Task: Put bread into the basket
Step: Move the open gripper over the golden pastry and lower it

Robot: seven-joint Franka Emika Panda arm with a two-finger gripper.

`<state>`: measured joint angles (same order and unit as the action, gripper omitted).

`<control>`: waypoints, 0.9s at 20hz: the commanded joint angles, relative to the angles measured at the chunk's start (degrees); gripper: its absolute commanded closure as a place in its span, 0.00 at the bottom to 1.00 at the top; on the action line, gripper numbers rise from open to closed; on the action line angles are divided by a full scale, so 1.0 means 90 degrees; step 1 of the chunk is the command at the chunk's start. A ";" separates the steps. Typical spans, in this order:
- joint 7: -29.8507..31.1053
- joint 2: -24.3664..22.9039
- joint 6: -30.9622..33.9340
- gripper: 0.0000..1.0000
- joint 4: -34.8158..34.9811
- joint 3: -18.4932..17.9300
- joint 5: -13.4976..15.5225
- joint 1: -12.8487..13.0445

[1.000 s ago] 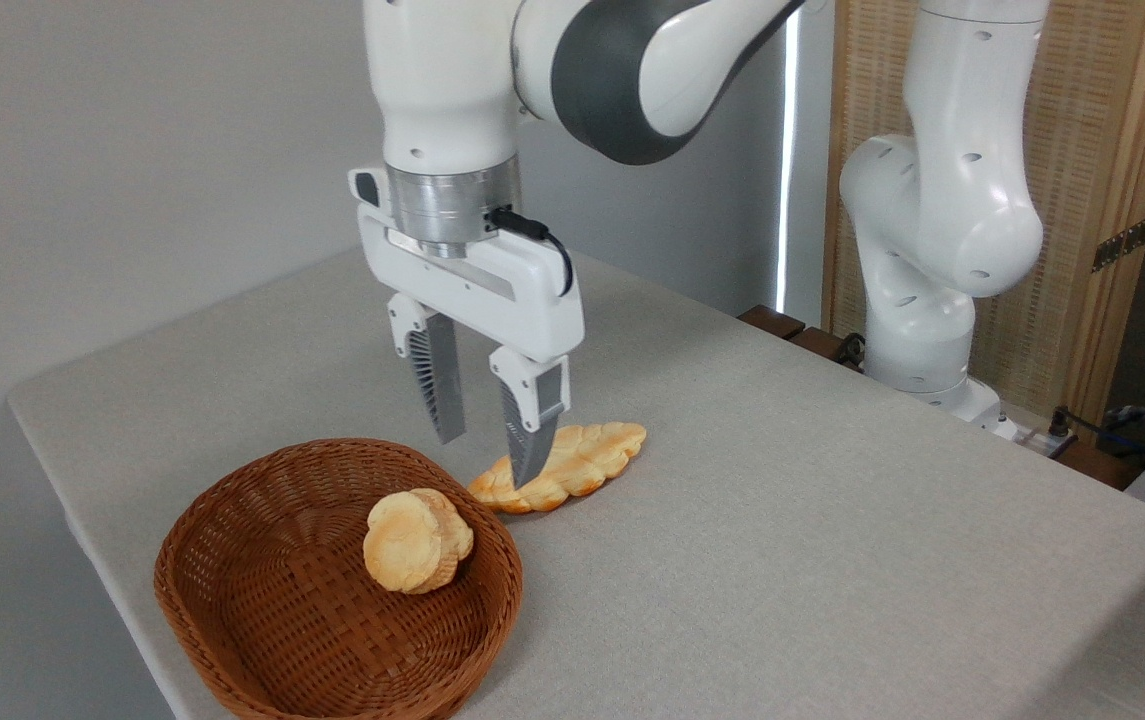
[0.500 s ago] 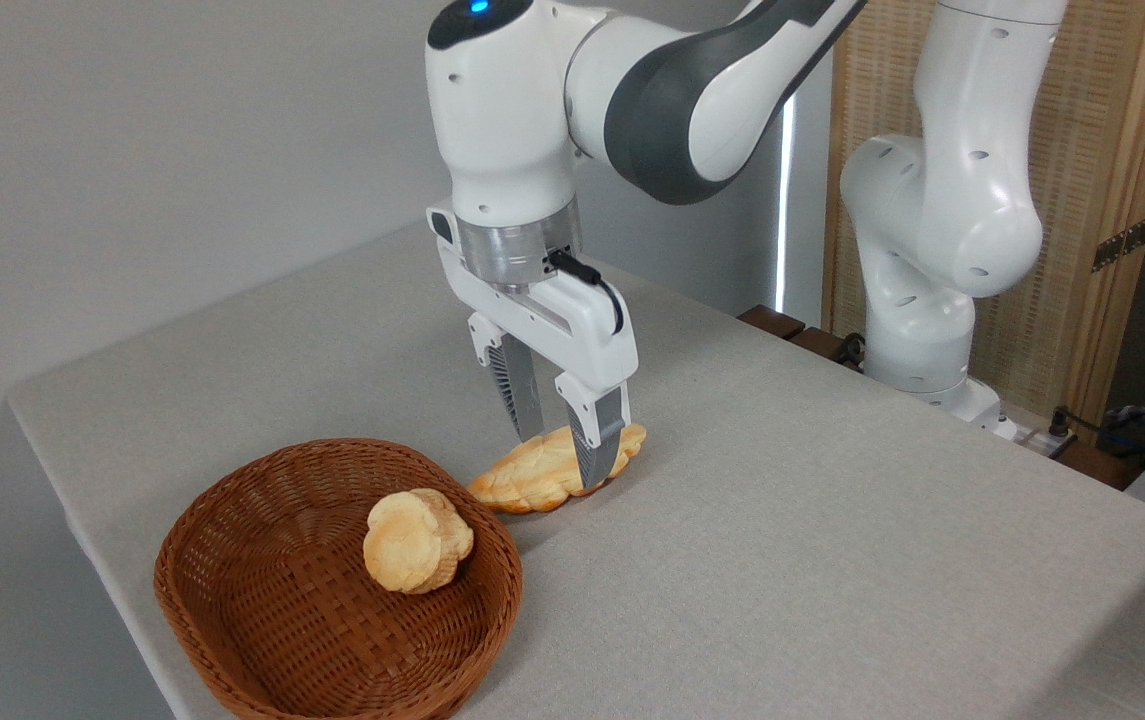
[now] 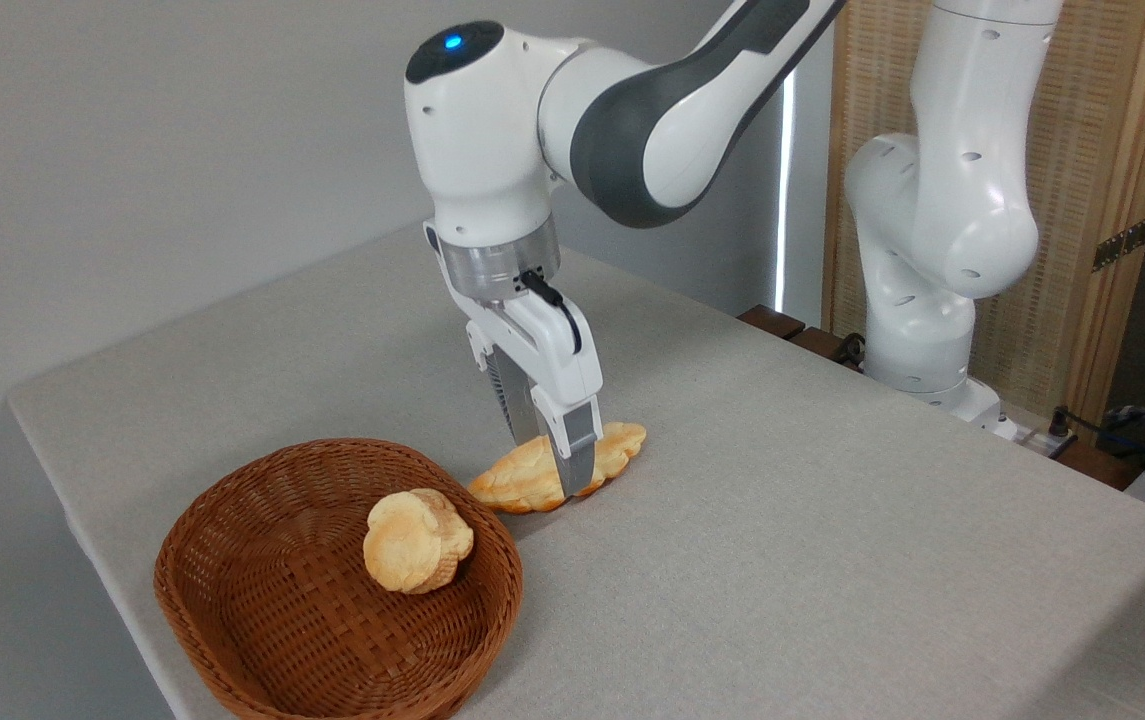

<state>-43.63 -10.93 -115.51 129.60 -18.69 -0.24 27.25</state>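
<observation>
On the tabletop (image 3: 782,520), just right of the basket (image 3: 232,620), the bread (image 3: 532,475) lies unlifted. Jaws straddle its middle, one finger on each side; whether they already pinch it I cannot tell. Lifting and placing beside the bun (image 3: 417,540) remain.

The white arm (image 3: 632,100) was bent at the elbow, with the wrist directed steeply downward and a blue light lit on top. The gripper (image 3: 554,462) was lowered to table level, its fingers (image 3: 577,450) set wide apart around the bread (image 3: 532,478); whether it was already gripped I could not tell.
</observation>
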 commanded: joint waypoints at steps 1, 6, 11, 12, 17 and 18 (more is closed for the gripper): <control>-0.0094 0.0042 -0.0124 0.00 0.0044 -0.0052 -0.0081 0.0059; -0.0075 0.0110 -0.0193 0.00 0.0044 -0.0033 -0.0062 0.0059; -0.0065 0.0179 -0.0154 0.00 0.0121 -0.0023 -0.0062 0.0117; -0.0065 0.0188 -0.0163 0.04 0.0122 -0.0023 -0.0062 0.0117; -0.0065 0.0237 -0.0173 0.63 0.0112 -0.0023 -0.0052 0.0108; -0.0055 0.0237 -0.0173 0.63 0.0112 -0.0032 -0.0042 0.0108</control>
<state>-43.65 -8.82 -116.32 129.95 -18.48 -0.24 27.86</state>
